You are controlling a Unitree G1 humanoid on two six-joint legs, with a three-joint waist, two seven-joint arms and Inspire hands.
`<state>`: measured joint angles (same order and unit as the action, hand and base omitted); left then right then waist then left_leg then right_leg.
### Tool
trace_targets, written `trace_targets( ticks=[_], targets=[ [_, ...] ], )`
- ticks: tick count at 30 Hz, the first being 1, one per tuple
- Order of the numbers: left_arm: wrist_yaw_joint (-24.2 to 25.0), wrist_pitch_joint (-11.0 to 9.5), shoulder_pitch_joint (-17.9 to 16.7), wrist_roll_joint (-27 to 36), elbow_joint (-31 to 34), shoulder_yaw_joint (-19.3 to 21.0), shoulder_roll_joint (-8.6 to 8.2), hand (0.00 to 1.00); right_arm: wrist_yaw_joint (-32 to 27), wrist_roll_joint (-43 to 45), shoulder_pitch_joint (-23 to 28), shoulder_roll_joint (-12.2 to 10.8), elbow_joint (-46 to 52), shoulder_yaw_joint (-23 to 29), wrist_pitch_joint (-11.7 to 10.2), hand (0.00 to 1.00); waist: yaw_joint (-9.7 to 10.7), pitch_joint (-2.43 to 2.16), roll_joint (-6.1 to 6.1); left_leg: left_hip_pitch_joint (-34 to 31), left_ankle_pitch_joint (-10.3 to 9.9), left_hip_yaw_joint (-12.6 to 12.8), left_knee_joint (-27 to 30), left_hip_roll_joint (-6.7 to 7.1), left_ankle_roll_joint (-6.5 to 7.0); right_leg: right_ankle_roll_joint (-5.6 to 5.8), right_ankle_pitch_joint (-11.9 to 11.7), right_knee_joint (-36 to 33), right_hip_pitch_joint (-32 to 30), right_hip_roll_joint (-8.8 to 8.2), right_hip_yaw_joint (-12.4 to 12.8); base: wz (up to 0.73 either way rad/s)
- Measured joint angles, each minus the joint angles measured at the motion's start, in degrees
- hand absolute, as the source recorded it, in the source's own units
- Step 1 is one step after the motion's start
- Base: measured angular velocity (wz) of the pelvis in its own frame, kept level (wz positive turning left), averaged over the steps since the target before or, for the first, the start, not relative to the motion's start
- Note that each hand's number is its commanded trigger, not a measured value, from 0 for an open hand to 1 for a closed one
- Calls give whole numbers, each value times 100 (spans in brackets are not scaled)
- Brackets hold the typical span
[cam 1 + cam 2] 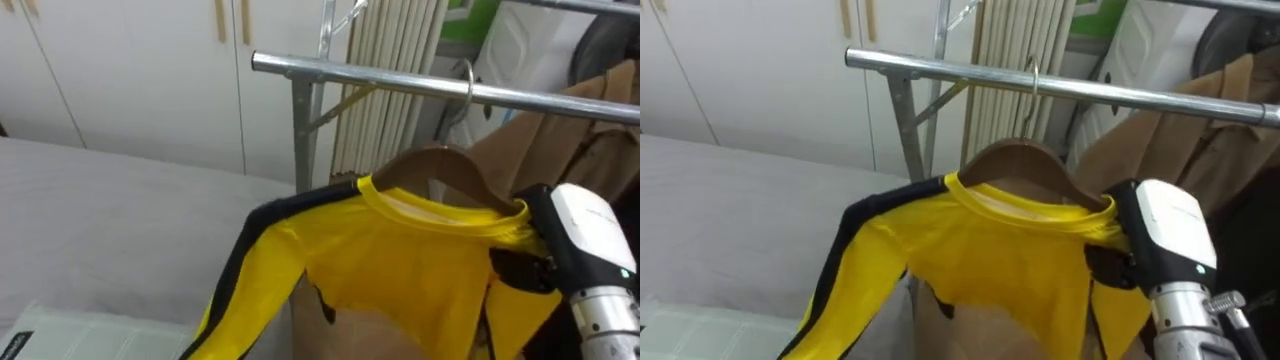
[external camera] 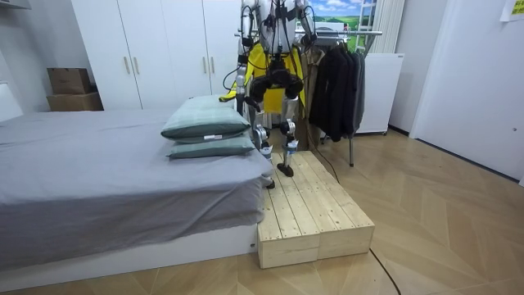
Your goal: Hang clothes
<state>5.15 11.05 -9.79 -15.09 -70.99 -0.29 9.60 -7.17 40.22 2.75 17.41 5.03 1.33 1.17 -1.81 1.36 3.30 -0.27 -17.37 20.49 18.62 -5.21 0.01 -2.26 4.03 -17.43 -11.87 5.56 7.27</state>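
Room view, stance: robot stands on a low platform [image 2: 311,213] of pale wood planks, between the bed [image 2: 98,172] and the clothes rack, facing the rack.
Rail [image 1: 400,82]: one, a round, shiny metal tube running across the top of the left eye view from centre to right edge.
Hanger [image 1: 440,170]: one, dark brown wood, smooth and arched; its thin metal hook [image 1: 468,85] crosses the rail right of centre.
Shirt [image 1: 400,260]: one, bright yellow smooth cloth with a black stripe down the sleeve. It is draped on the hanger in the lower middle of the frame, with the collar just under the wooden arch.
Right hand [image 1: 585,235]: at lower right, with its glossy white back towards the camera and its dark fingers against the shirt's shoulder. They clasp the cloth.
Coat [image 1: 570,130]: one, tan and matte, on the rail at the right edge behind the hand.
Pillows [image 2: 205,119]: two, soft grey-green, stacked on the grey bed at the room view's centre left.
Boxes [image 2: 70,82]: two, brown cardboard, stacked at the room view's left edge.
Wardrobe [image 1: 130,70]: flat white doors with pale wooden handles, upper left.
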Motion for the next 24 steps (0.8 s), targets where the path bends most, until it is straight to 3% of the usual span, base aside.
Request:
trace_targets(
  ticks=[8,24],
  targets=[
    [0,156,-9,-79,5,244,16,0,308,-6,-69,-5,6,-89,29,100,-8,-44,116,110,87,46,-221,7,-104,-50,-21,86,8,121,158,-9],
    [-68,260,-67,-298,4,466,25,0,451,-88,-92,-44,24,-14,146,100,56,-52,240,266,89,-46,-335,2,-110,-79,-49,264,204,163,189,-1]
  ],
)
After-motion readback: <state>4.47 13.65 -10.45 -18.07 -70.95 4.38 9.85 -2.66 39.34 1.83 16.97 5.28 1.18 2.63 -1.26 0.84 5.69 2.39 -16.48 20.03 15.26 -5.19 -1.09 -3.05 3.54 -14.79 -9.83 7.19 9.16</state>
